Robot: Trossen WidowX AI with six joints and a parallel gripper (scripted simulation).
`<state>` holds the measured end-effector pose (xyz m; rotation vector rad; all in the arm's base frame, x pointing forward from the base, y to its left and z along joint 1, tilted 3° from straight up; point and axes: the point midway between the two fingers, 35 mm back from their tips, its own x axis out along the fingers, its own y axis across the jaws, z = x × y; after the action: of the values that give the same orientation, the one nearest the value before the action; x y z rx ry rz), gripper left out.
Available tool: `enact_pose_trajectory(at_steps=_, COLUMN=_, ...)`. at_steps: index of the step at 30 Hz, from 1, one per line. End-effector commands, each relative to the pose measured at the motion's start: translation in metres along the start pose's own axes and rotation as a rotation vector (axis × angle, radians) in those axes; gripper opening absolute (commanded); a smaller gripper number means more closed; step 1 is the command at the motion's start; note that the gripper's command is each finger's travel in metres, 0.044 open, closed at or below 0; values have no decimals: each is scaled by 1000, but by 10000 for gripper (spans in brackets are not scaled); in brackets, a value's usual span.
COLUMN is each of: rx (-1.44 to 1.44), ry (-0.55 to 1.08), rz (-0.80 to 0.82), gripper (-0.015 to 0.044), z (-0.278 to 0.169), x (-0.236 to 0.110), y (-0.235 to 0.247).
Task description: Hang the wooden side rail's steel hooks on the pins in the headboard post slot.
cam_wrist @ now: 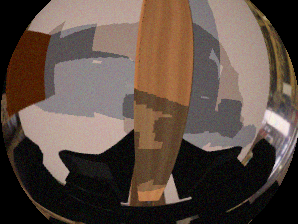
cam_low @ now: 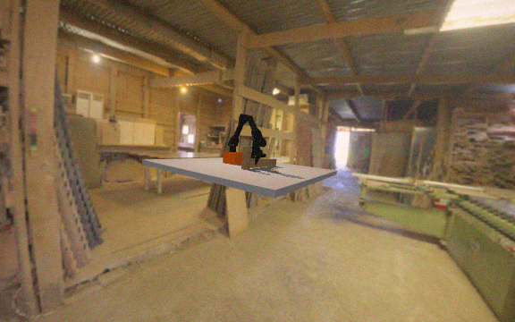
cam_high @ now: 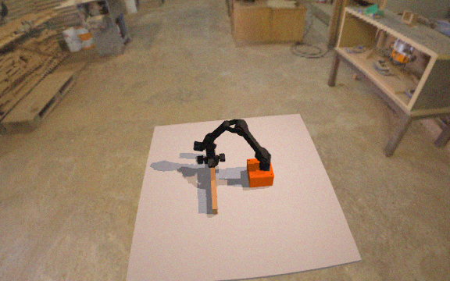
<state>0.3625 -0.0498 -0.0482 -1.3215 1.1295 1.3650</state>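
Note:
The wooden side rail [cam_high: 213, 191] [cam_wrist: 161, 63] is a long thin plank lying on the white table top [cam_high: 272, 234] [cam_low: 213, 171], with its near end on the table. My gripper [cam_high: 212, 163] [cam_wrist: 150, 131] is shut on the rail's far end, close to the arm's orange base [cam_high: 260, 176] [cam_low: 232, 157] [cam_wrist: 27, 70]. In the exterior view, a short upright wooden piece [cam_low: 246, 158], seemingly the headboard post, stands beside the arm, and the rail [cam_low: 267, 163] reaches out to its right. In the top view the gripper hides the post. The hooks, pins and slot do not show.
The table top seems to float in a workshop. Grey shadows of the arm fall left of the rail [cam_high: 166, 165]. Workbenches [cam_high: 401, 58] and stacked timber [cam_high: 10, 66] stand far off on the floor.

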Motion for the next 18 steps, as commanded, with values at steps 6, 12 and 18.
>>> enact_pose_trajectory(at_steps=6, rx=2, ry=9, rz=-5, gripper=0, z=-1, x=0, y=-1)
enact_pose_trajectory(at_steps=12, rx=2, ry=9, rz=-5, gripper=0, z=-1, x=1, y=-1)
enact_pose_trajectory(at_steps=18, rx=2, ry=9, rz=-5, gripper=0, z=-1, x=2, y=-1)
